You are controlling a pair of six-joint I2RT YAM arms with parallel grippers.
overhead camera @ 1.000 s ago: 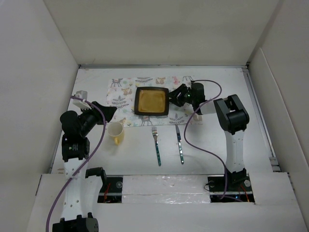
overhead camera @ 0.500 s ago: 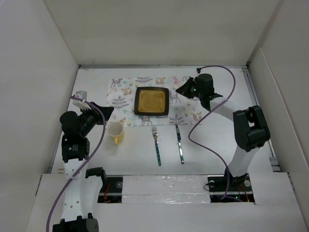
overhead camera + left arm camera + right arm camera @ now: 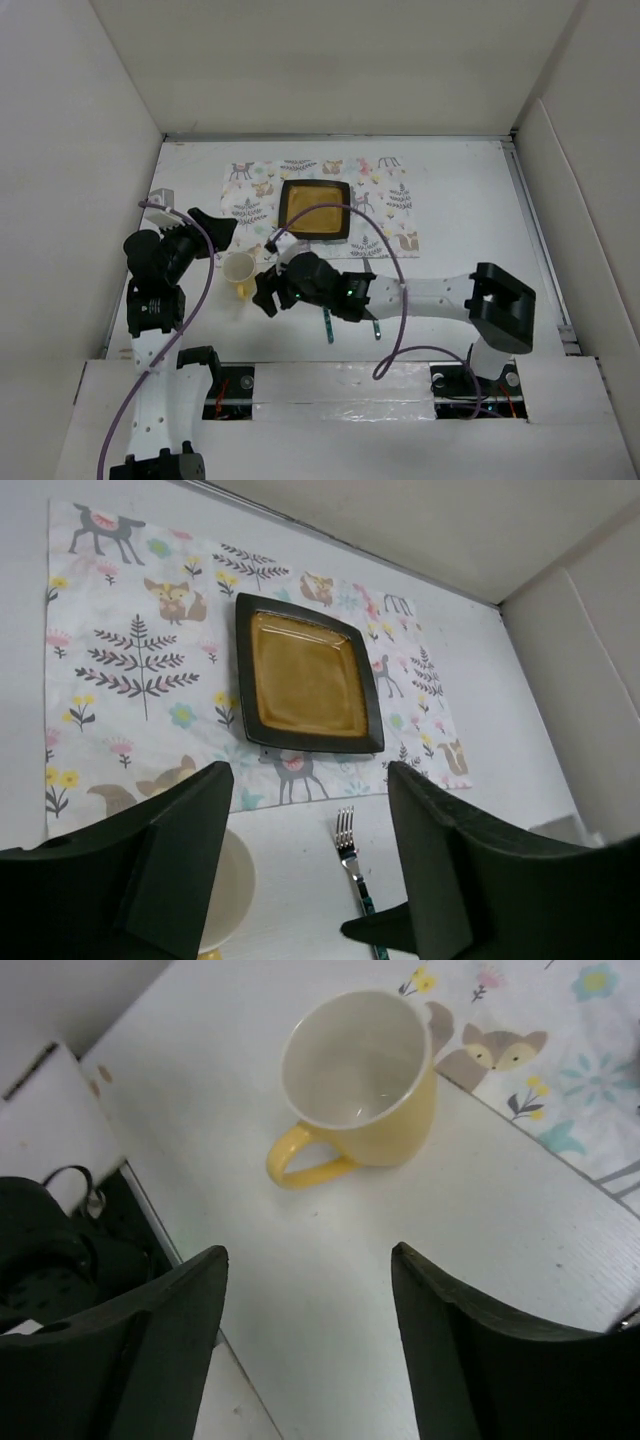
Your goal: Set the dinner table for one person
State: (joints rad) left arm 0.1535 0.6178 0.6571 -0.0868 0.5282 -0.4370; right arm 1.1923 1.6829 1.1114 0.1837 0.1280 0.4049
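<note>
— Overhead first: where's the dinner table (image 3: 470, 190)?
— It's the big white top inside the white panels (image 3: 60, 150); everything sits on it. The deer-print mat (image 3: 255, 185) lies far-centre, with a square dark plate (image 3: 314, 210), amber in the middle, flat on it. The yellow mug (image 3: 239, 272) stands on bare table just off the mat's near-left corner. The fork (image 3: 328, 322) and knife (image 3: 376, 327) lie side by side nearer the bases, the fork's far end and the knife's middle hidden under the right arm (image 3: 430, 292).
— Grippers?
— The left gripper (image 3: 220, 228) hangs by the mat's left edge, beyond the mug. The right arm stretches low across to the left, putting the right gripper (image 3: 263, 292) just beside the mug. I can't tell if they touch.
— Left wrist camera?
— Its fingers (image 3: 170, 860) are spread wide with nothing between them. The gap shows the plate on the mat and the fork's tines pointing at the mat's near edge. The mug's rim peeks out by the left finger. The dark bit at the bottom edge is probably the right gripper, but it's too cropped to be sure.
— Right wrist camera?
— Those fingers (image 3: 500, 1360) are wide apart too, gripping nothing. The mug is upright ahead of the gap, its white inside showing and its handle turned toward the left finger. The mat's fox corner is just beside it.
</note>
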